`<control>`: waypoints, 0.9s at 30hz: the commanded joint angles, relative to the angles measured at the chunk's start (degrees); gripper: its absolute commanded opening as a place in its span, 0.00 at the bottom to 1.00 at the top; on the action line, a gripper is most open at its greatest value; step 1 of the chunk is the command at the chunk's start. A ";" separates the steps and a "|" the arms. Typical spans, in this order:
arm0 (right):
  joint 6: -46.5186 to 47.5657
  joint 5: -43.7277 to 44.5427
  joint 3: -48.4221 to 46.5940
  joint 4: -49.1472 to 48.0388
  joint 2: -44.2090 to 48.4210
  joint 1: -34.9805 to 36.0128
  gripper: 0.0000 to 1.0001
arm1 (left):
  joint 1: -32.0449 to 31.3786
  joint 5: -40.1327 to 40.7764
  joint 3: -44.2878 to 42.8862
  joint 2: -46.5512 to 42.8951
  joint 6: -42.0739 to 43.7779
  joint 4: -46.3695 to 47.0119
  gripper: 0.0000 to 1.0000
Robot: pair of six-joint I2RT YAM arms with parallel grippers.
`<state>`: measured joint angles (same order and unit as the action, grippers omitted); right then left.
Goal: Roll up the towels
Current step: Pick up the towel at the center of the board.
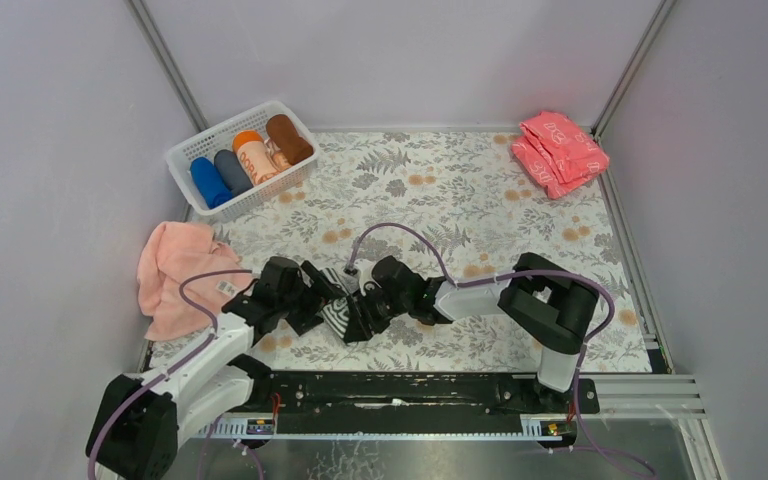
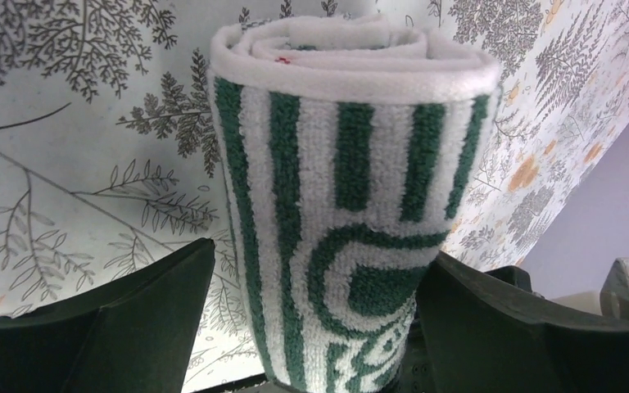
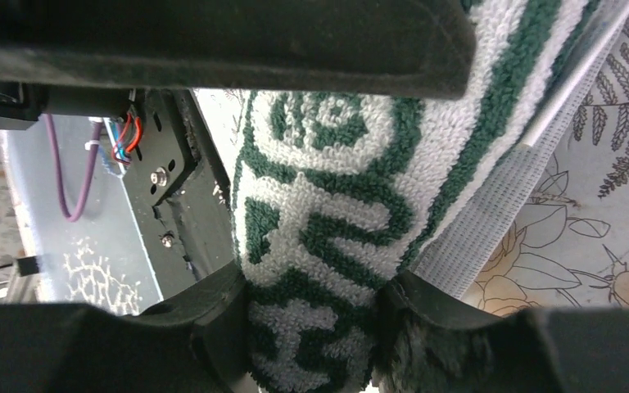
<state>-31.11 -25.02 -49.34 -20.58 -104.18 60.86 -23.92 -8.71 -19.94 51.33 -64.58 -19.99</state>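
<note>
The dark-green-and-white striped towel (image 1: 344, 316) is rolled into a short cylinder near the table's front middle. In the left wrist view the roll (image 2: 336, 188) stands between my left gripper's (image 2: 319, 255) spread fingers. The right finger touches it and the left finger stands a little apart. My right gripper (image 3: 312, 280) is shut on the towel's lettered end (image 3: 319, 213). In the top view the left gripper (image 1: 312, 292) and right gripper (image 1: 368, 300) meet at the roll. The pale pink towel (image 1: 173, 272) lies crumpled at the left edge. A rust-brown roll (image 1: 289, 138) sits in the basket.
A white basket (image 1: 188, 152) at the back left holds blue, grey, orange and brown rolls. A stack of folded pink-red cloths (image 1: 560, 152) lies at the back right. Grey walls close in the floral table on three sides. A black rail (image 1: 400, 392) runs along the front edge.
</note>
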 commanded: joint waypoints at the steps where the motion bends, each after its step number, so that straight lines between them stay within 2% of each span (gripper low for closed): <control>1: -6.08 -4.07 3.37 -0.29 -4.28 -0.56 0.35 | -0.79 -1.78 1.91 3.73 -1.56 6.47 0.84; 8: -11.75 -7.32 6.51 -8.62 -6.73 -2.39 0.35 | -1.96 -0.88 2.60 9.20 -1.65 11.17 0.72; 17: -18.89 -11.65 9.26 -19.45 -10.04 -4.66 0.36 | -5.05 0.85 3.42 15.59 -2.41 15.49 0.69; 23: -21.26 -12.50 9.74 -22.32 -10.19 -5.76 0.38 | -5.71 1.76 2.98 19.25 -1.86 16.65 0.52; 25: -20.68 -12.11 9.47 -20.97 -9.32 -5.93 0.41 | -5.63 1.91 2.10 20.12 -1.14 16.25 0.46; 27: -18.90 -11.48 9.04 -17.83 -7.22 -5.99 0.49 | -5.57 3.23 0.47 20.51 0.18 14.47 0.41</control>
<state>-50.68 -37.43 -41.06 -47.62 -111.37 54.43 -28.16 -8.51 -19.68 67.90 -66.83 -1.45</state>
